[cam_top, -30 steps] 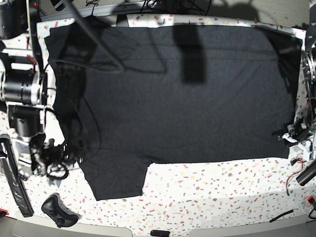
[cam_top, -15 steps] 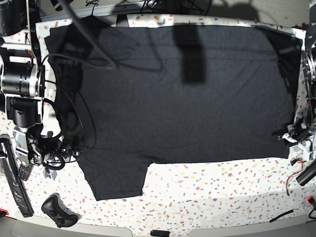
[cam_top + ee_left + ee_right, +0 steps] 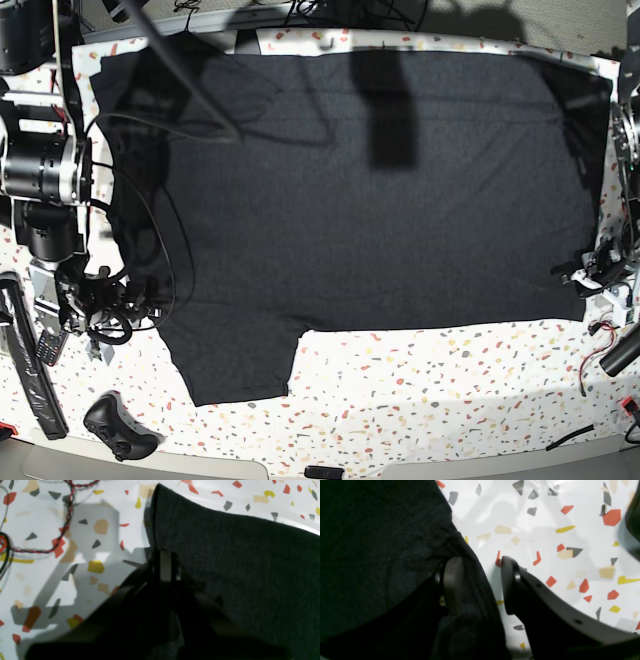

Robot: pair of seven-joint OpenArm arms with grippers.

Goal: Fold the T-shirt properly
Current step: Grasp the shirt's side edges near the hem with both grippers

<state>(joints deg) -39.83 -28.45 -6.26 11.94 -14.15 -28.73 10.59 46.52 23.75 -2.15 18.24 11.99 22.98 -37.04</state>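
Terrazzo-speckled table carries the T-shirt, spread flat and plain side up, filling the upper and middle base view; far side and its sleeve already folded in. Left gripper, lower right of base view, has jaws clamped on the shirt's corner edge. Right gripper, lower left of base view, has jaws apart straddling the sleeve-side hem, not yet pinched. The other folds remain.
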